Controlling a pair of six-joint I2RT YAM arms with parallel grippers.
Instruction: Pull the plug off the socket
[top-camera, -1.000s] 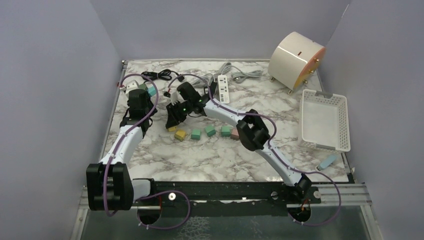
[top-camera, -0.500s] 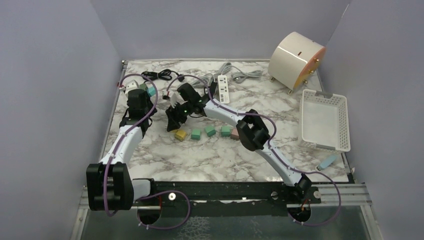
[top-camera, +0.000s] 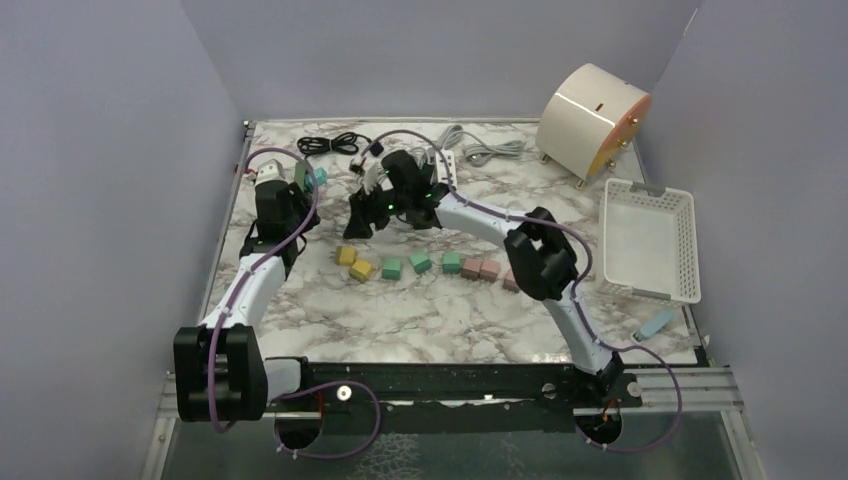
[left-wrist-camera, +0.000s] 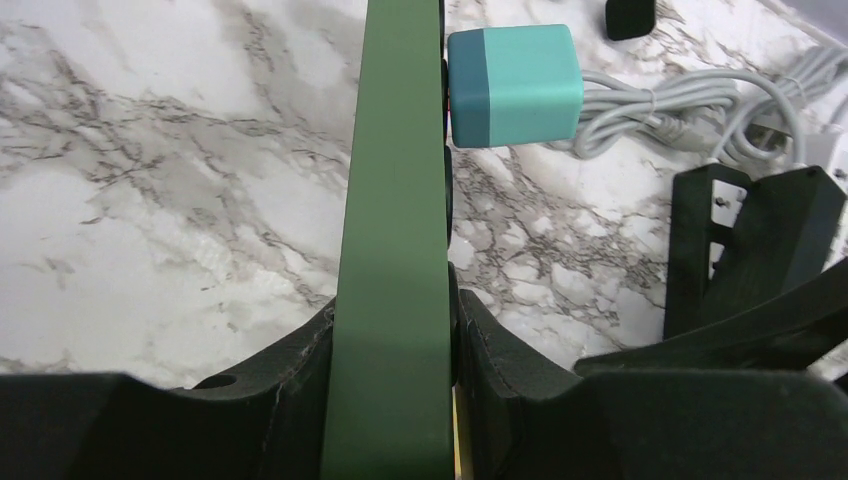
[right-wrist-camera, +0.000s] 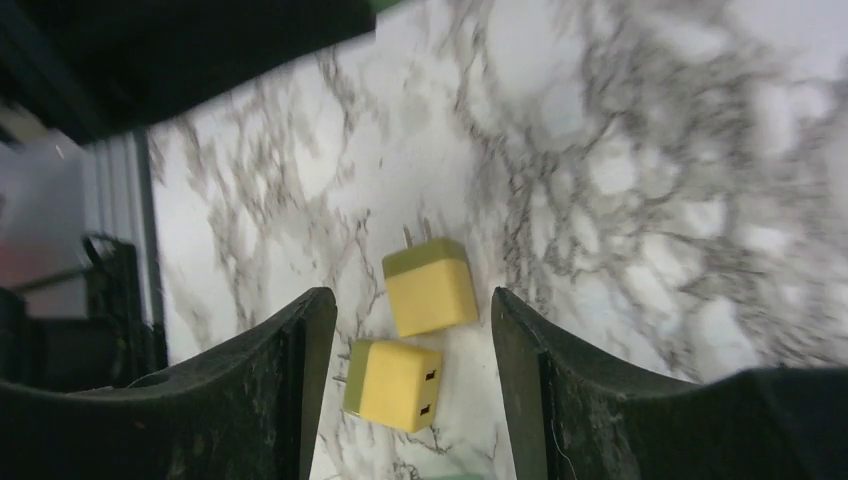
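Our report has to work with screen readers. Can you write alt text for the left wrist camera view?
The left gripper clamps a dark green bar edge-on, with a teal plug sitting against the bar's right side near its far end. A grey cable lies behind on the marble table.

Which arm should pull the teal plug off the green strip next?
Right. The right hand is open and empty above two yellow plugs. The left hand is shut on the green strip, bracing it, with the teal plug stuck on its side.
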